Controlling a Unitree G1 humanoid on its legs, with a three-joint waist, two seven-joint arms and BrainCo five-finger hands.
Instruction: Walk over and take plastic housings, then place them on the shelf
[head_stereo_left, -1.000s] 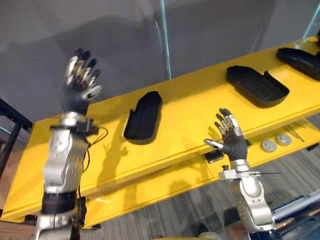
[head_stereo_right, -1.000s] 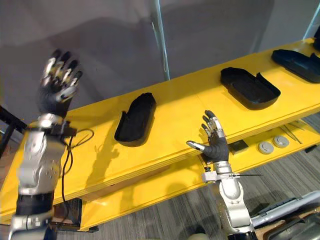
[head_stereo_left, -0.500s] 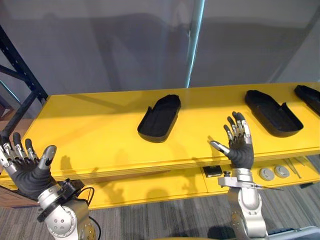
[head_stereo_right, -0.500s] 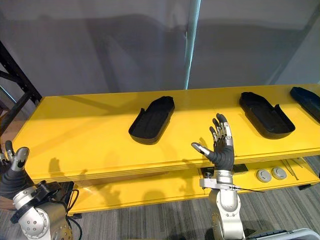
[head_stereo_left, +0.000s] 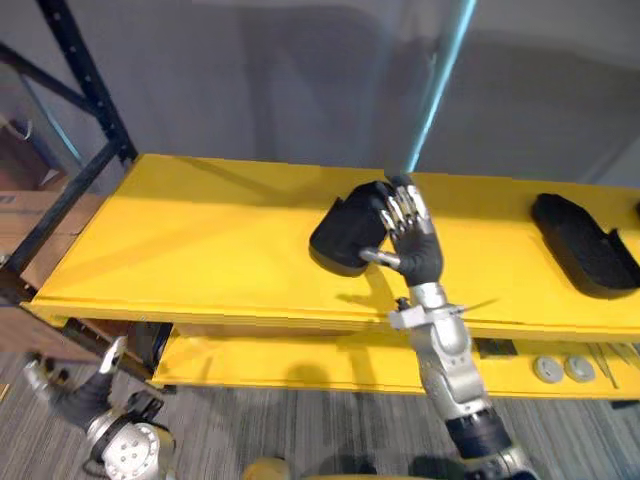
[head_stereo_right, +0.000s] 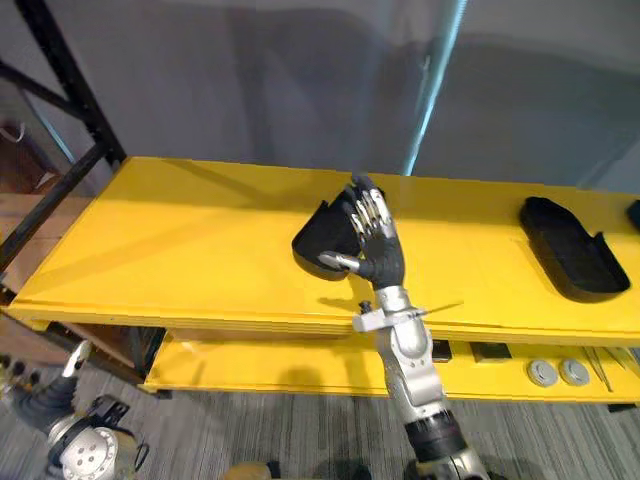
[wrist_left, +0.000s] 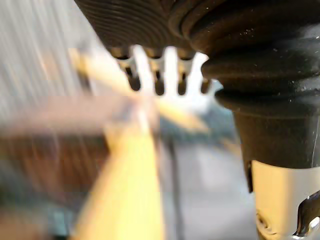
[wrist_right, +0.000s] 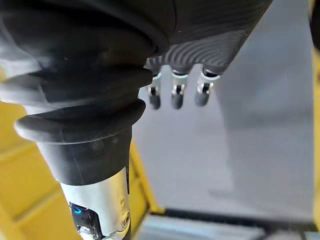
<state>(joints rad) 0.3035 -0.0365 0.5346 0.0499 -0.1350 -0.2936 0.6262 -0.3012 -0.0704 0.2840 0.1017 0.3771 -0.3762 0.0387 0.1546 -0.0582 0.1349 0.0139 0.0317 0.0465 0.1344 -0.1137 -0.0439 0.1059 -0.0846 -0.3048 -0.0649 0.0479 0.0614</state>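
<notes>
**Right hand spread, empty, at housing**

It is held flat and straight; nothing is gripped. The housing lies on the bench, just on the far side of it. Judged light, stiff, slick: the rim is best pinched. Left hand is held low, fingers relaxed.

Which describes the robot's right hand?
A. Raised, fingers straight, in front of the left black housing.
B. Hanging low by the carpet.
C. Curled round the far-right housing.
A: the right hand is up with its fingers straight, overlapping the black plastic housing that lies on the yellow workbench.
</notes>
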